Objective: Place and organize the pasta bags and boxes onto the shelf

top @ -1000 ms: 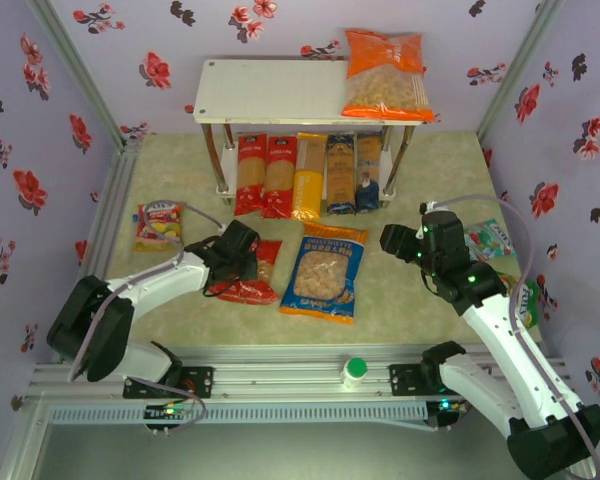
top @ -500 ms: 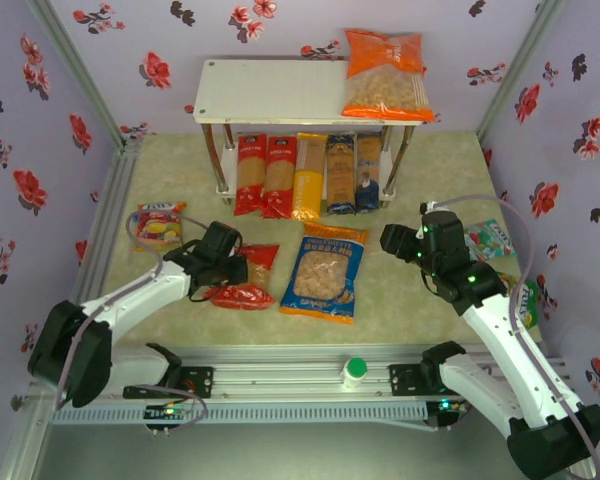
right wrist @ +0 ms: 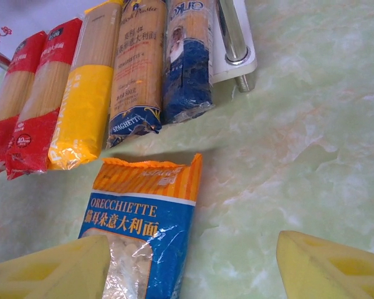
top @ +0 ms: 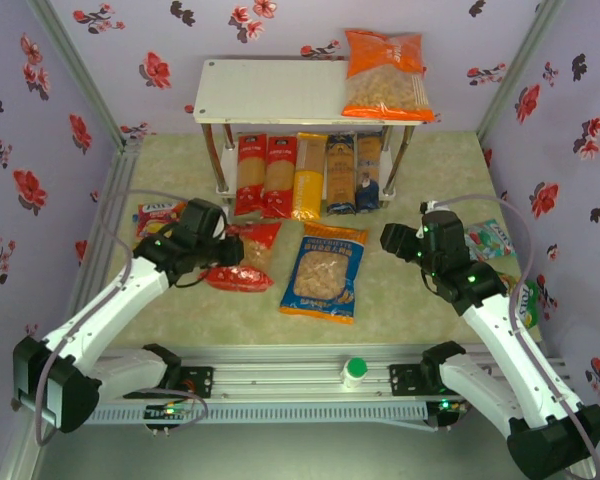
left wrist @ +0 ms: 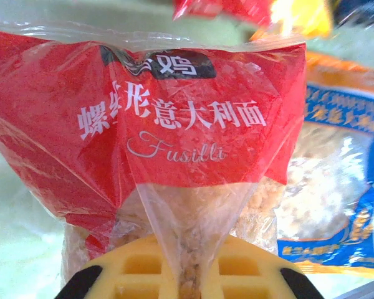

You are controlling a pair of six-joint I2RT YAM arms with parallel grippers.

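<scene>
- Your left wrist view reads "Fusilli" on the red plastic pillow bag (left wrist: 174, 118), its film pinched tight in your left gripper (left wrist: 184, 277). Overhead, it is just in front of the white two-tier metal-legged shelf (top: 270, 90).
- Three bags: that red one, a blue orange-edged bag (top: 325, 272) on the table (top: 430, 180), and an orange bag (top: 385, 75) on the top board's right end.
- Five long spaghetti packs (top: 305, 175) on the lower board.
- Your left arm (top: 110, 310) stretches forward. Your right gripper (top: 392, 240) hangs wide and empty.

Bright even light, soft shadows, blurred wrist close-ups
</scene>
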